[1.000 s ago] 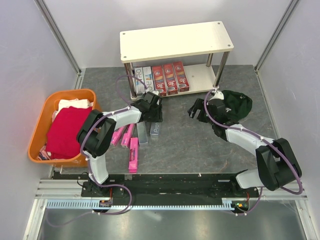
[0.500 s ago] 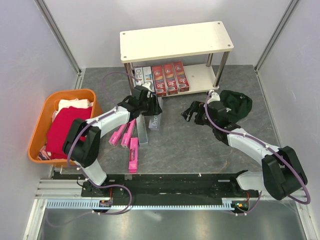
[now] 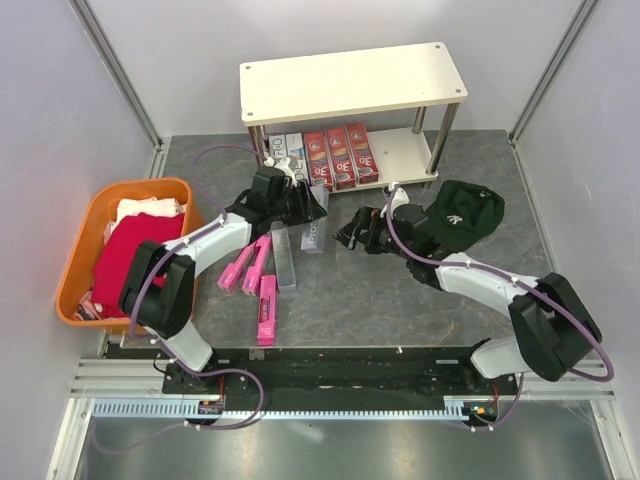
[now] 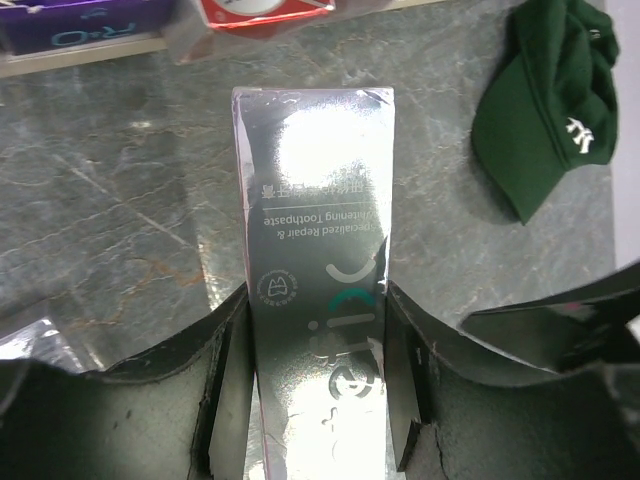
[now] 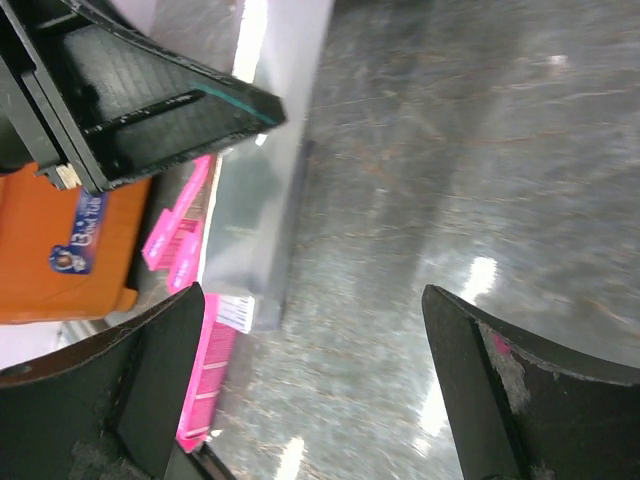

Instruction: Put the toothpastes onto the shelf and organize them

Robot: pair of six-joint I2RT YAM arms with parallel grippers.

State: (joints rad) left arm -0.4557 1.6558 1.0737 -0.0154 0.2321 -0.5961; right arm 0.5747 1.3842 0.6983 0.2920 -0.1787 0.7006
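Observation:
The shelf [image 3: 352, 80] stands at the back; its lower board holds two navy/white boxes [image 3: 284, 150] and three red "3D" boxes [image 3: 340, 157]. My left gripper [image 3: 308, 207] [image 4: 315, 300] is shut on a silver-grey toothpaste box [image 4: 315, 200] [image 3: 313, 238], held lengthwise between the fingers just in front of the lower tier. A second silver-grey box [image 3: 283, 257] [image 5: 250, 230] lies on the table. Three pink boxes [image 3: 257, 268] [image 5: 210, 370] lie left of it. My right gripper [image 3: 350, 235] [image 5: 335, 400] is open wide and empty, right of the silver boxes.
An orange basket [image 3: 75, 300] with a red cloth [image 3: 135, 260] sits at the left edge; it also shows in the right wrist view [image 5: 50, 250]. A dark green cap [image 3: 462, 210] [image 4: 545, 110] lies right of the shelf's front legs. Grey walls close in the table.
My left gripper has lifted the silver-grey box. My right gripper has moved left toward the middle, staying open.

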